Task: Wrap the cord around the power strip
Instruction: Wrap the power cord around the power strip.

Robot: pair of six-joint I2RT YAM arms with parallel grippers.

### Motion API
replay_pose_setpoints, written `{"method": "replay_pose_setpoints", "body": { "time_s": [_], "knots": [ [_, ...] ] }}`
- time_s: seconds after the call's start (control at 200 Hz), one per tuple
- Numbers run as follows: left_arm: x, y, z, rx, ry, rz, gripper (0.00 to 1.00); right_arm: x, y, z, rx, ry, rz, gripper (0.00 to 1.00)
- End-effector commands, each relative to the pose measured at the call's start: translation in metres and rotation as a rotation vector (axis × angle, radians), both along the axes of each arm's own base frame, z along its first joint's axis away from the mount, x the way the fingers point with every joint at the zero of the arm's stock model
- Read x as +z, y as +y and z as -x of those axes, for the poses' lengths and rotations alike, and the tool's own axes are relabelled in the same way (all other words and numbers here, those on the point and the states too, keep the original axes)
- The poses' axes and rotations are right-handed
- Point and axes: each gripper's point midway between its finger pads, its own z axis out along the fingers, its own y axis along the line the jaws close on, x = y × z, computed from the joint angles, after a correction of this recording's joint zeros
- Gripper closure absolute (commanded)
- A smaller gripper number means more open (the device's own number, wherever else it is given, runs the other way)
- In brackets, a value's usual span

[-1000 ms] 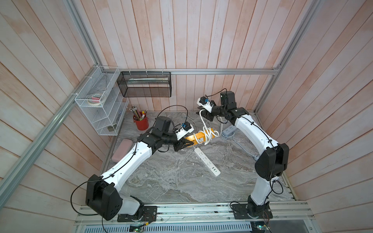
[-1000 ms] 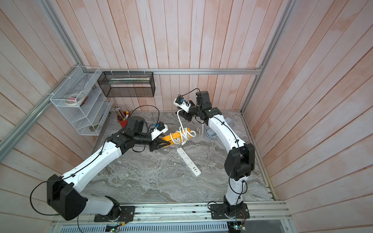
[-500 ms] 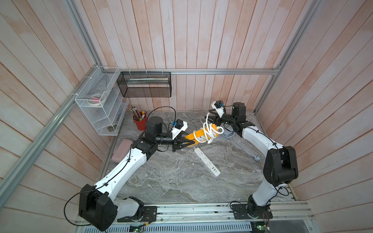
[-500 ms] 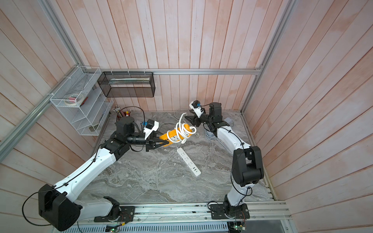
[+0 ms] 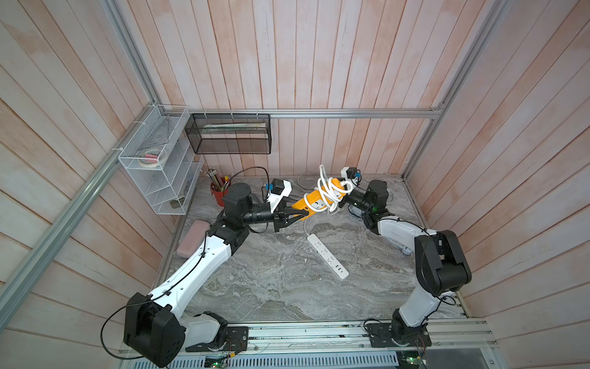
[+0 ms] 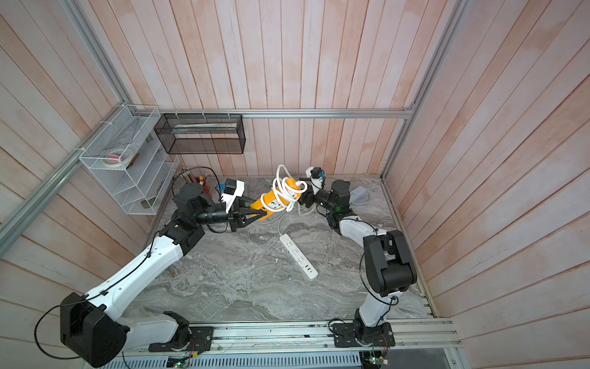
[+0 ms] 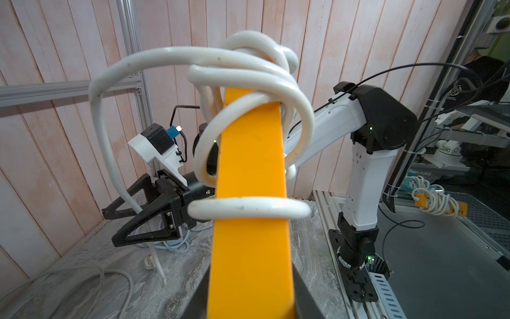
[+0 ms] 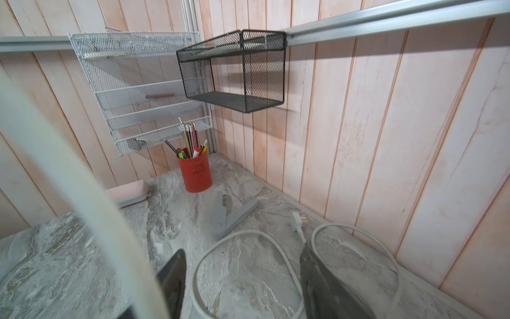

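Right tool (image 7: 108,228) lowered, agape, cord (image 7: 248,74) perhaps between; left tool (image 5: 303,213) clamps power strip (image 7: 251,165).

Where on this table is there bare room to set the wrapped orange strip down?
The widest bare marble for the orange power strip lies between the white power strip and the front rail. A smaller patch sits between that strip and the right arm. The back is crowded: loose cords, a plug, a grey clip, the red pencil cup.
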Motion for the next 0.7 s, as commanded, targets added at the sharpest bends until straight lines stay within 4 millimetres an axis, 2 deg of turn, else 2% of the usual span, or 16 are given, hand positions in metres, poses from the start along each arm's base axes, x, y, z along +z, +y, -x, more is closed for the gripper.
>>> {"method": "replay_pose_setpoints", "body": {
  "time_s": [0.0, 0.035, 0.13, 0.205, 0.255, 0.35, 0.465, 0.57, 0.695],
  "knots": [
    [0.042, 0.006, 0.001, 0.045, -0.124, 0.087, 1.0, 0.0, 0.015, -0.019, -0.037, -0.001, -0.061, 0.42],
    [0.043, 0.007, -0.002, 0.064, -0.123, 0.097, 1.0, -0.005, 0.022, -0.022, -0.04, 0.009, -0.06, 0.49],
    [0.048, 0.011, -0.012, 0.127, -0.108, 0.14, 1.0, -0.019, 0.038, -0.025, -0.044, 0.045, -0.05, 0.78],
    [0.05, 0.016, -0.023, 0.192, -0.09, 0.187, 1.0, -0.031, 0.052, -0.02, -0.034, 0.078, -0.012, 0.92],
    [0.051, 0.018, -0.029, 0.214, -0.082, 0.217, 1.0, -0.042, 0.064, -0.014, -0.017, 0.107, 0.04, 0.98],
    [0.048, 0.022, -0.042, 0.267, -0.064, 0.248, 1.0, -0.067, 0.085, 0.0, 0.01, 0.144, 0.179, 1.0],
    [0.04, 0.034, -0.07, 0.393, -0.059, 0.245, 1.0, -0.097, 0.094, 0.023, 0.044, 0.194, 0.318, 1.0],
    [0.032, 0.06, -0.102, 0.525, -0.042, 0.235, 1.0, -0.116, 0.08, 0.036, 0.004, 0.216, 0.41, 1.0],
    [0.015, 0.091, -0.136, 0.719, -0.062, 0.105, 1.0, -0.121, 0.051, 0.04, -0.102, 0.194, 0.497, 1.0]
  ]
}}
